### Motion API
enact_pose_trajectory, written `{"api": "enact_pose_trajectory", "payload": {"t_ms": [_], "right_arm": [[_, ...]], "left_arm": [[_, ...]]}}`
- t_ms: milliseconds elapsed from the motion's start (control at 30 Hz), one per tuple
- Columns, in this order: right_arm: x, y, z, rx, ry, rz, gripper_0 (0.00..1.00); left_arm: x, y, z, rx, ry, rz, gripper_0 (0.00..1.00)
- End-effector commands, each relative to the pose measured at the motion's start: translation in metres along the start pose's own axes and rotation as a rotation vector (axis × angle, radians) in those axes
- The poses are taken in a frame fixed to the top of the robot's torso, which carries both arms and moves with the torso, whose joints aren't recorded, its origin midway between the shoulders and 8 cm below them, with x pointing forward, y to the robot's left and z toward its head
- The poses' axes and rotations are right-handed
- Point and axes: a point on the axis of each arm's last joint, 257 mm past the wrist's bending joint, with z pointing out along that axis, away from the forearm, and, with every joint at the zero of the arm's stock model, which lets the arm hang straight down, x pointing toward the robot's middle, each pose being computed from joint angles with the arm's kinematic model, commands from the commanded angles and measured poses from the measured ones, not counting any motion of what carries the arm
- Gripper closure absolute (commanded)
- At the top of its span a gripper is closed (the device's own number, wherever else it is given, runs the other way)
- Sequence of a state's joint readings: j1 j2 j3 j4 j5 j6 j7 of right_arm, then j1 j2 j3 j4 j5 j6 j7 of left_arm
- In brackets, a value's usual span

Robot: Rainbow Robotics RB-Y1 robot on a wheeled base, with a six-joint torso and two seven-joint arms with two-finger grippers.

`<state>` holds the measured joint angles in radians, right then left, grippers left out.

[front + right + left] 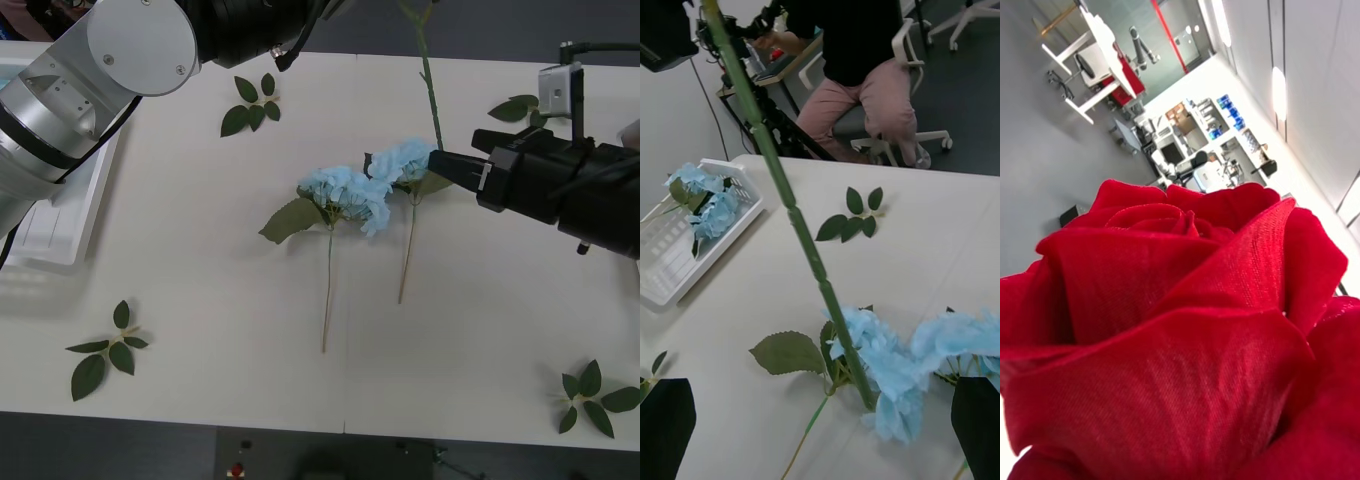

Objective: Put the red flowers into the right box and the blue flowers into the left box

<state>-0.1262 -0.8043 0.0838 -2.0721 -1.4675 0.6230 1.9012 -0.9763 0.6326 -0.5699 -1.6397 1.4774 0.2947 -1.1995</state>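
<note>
The counter [480, 330] is pale and smooth. Its broadest open stretch lies along the near edge, between two loose leaf sprigs [105, 350] [595, 395]. Two more sprigs [252, 105] [515, 108] lie toward the far edge.

Note the left box [60, 220] at the counter's left edge, partly under the left arm [110, 50]. It is a white, gridded tray with a raised rim, and it already holds blue flowers [704, 199].

Your right gripper [445, 162] reaches in level from the right. Its black jaws are spread wide and grip nothing. They point at two more blue flowers [345, 195] [400, 160] lying mid-counter, heads touching, with their thin stems running toward the near edge. The heads are fluffy and pale, and the left one has a broad serrated leaf beside it.

A ridged green stem [428, 80] comes down from the top of the front view. In the right wrist view it passes between the spread jaws, and its tip ends at the blue heads.

The left arm is raised, with its silver elbow over the left box. The red flower [1172, 322], with woven fabric petals, sits right in front of the left wrist camera.
</note>
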Motion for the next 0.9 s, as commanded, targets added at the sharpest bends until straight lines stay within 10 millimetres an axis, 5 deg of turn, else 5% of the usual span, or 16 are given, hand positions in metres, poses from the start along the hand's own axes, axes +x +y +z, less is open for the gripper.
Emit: {"api": "enact_pose_trajectory", "payload": {"t_ms": [33,233,467,567,633,800,900], "right_arm": [[-0.031,0.003,0.019,-0.029,-0.103,-0.03,0.0],[-0.039,-0.008,0.039,-0.023,-0.168,-0.031,0.0],[-0.049,0.014,0.068,-0.102,-0.188,-0.009,0.04],[-0.055,0.027,0.084,-0.142,-0.193,0.002,0.39],[-0.057,0.032,0.092,-0.16,-0.196,0.008,0.47],[-0.062,0.043,0.109,-0.195,-0.205,0.023,0.91],[-0.06,0.047,0.117,-0.213,-0.189,0.031,1.0]], "left_arm": [[-0.01,-0.013,-0.002,0.024,-0.022,-0.009,1.0],[-0.012,-0.014,-0.002,0.027,-0.029,-0.007,1.0],[-0.012,-0.015,-0.001,0.029,-0.032,-0.005,1.0],[-0.012,-0.015,-0.001,0.029,-0.032,-0.005,1.0],[-0.012,-0.015,-0.001,0.029,-0.032,-0.005,1.0],[-0.012,-0.015,-0.001,0.029,-0.032,-0.005,1.0],[-0.012,-0.015,-0.001,0.029,-0.032,-0.005,1.0]]}}
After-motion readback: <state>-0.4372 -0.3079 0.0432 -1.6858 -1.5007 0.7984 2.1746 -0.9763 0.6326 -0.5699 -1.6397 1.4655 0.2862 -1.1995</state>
